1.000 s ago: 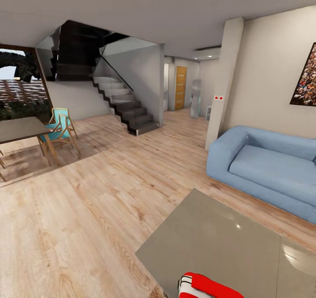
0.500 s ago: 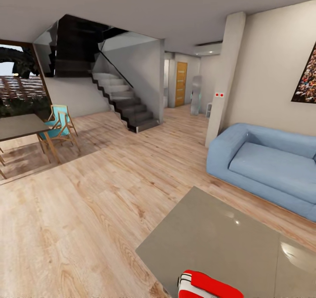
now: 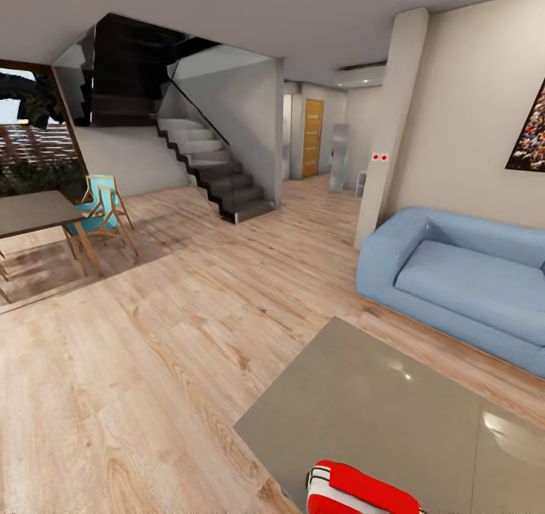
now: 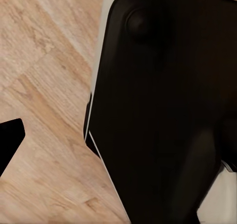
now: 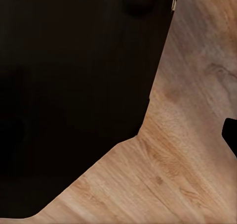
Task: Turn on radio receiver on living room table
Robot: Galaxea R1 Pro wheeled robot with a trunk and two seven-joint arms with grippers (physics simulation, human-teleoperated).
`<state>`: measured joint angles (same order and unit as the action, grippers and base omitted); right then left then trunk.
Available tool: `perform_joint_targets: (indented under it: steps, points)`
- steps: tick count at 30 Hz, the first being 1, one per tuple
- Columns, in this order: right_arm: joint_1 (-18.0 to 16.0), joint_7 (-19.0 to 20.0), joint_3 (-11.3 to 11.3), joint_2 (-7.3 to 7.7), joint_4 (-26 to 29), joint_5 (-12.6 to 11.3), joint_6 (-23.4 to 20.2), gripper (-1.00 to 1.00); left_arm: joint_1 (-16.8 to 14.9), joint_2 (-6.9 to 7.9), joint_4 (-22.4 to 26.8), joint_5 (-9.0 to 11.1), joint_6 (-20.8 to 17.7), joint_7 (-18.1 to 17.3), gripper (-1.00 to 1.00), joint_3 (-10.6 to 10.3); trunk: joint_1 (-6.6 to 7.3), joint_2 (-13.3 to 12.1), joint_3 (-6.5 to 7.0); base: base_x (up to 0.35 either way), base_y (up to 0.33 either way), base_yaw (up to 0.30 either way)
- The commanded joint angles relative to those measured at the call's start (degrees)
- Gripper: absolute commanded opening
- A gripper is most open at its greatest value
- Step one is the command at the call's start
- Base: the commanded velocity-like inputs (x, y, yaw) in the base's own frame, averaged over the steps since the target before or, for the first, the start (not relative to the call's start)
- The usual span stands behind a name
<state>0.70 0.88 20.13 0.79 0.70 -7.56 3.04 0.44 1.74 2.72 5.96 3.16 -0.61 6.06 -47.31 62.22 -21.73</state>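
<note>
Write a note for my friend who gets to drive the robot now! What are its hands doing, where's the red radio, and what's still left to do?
Hands: whether the left or right gripper is open or shut cannot be told; both wrist views look down at wood floor past dark robot parts.
Things: the radio receiver sits on the near part of the table, at the bottom edge of the head view. The blue sofa is beyond the table on the right.
Done: the robot is in the living room, at the table.
Left: bring a gripper to the radio and switch it on. Nothing touches it yet.
</note>
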Motion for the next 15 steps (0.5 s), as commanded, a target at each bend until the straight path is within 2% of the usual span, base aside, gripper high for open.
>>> perform_joint_targets:
  steps: [1, 15]
  points:
    - [0.0, 0.0, 0.0, 0.0, 0.0, 0.0, -0.01, 1.0, 0.0, 0.0, 0.0, 0.0, 0.0, 0.0, 1.0, 0.0, 0.0, 0.0, -0.1, 0.0, 0.0, 0.0]
    - [0.0, 0.0, 0.0, 0.0, 0.0, 0.0, 0.0, 1.0, 0.0, -0.01, 0.0, -0.03, 0.0, 0.01, 1.0, -0.08, 0.0, 0.0, -1.39, 0.0, 0.0, 0.0]
